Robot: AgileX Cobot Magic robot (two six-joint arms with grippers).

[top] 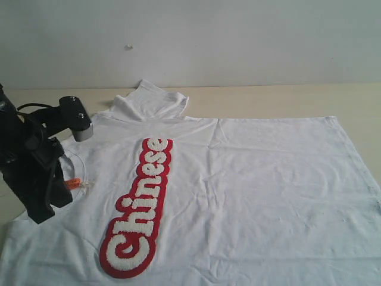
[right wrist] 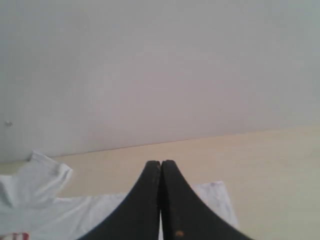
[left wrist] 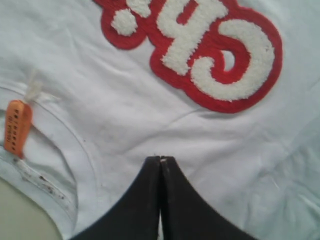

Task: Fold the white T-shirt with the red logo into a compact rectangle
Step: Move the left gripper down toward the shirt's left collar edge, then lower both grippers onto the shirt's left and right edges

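The white T-shirt (top: 256,190) lies spread flat, chest up, with its collar (left wrist: 60,150) and orange tag (top: 72,183) at the left. The red logo (top: 140,205) runs from near to far along the chest. One sleeve (top: 152,101) sticks out, rumpled, at the far side. My left gripper (top: 44,211) hovers over the collar area; its jaws are shut with no cloth visibly between them (left wrist: 160,159), just short of the "Ch" of the logo (left wrist: 200,50) and beside the tag (left wrist: 17,127). My right gripper (right wrist: 160,163) is shut and empty, raised, facing the shirt's far edge (right wrist: 45,210).
The beige table (top: 268,98) shows bare beyond the shirt's far edge, ending at a plain grey wall (top: 238,36). The right arm is outside the exterior view. The shirt's hem (top: 357,155) reaches the right side.
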